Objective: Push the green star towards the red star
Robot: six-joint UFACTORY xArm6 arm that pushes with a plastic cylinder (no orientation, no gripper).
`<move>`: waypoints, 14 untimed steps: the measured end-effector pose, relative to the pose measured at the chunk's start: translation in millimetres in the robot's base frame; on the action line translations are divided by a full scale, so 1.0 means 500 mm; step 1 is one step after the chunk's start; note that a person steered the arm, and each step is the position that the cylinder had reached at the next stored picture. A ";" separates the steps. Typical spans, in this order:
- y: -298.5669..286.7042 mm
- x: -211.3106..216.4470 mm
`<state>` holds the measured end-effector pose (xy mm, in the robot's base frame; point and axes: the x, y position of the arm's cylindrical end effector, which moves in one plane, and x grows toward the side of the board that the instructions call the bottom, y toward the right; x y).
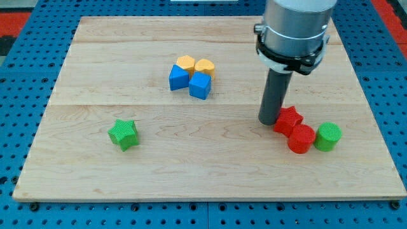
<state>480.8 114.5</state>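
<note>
My tip (269,121) rests on the board (210,172), holding nothing, just left of the red star (288,118); whether it touches the star I cannot tell, since the rod covers that edge. My upper arm (296,25) is cut off at the view's top. A red cylinder (301,138) sits against the red star, with a green cylinder (328,137) just to its right. The green star (123,134) lies alone, well apart at the view's left, upright and bright green. Near the top centre two blue blocks (190,81) and two orange blocks (195,65) cluster together; their exact shapes are hard to make out.
</note>
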 end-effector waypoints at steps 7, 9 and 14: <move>-0.527 0.093; -0.314 0.094; -0.254 0.148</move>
<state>555.0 -12.5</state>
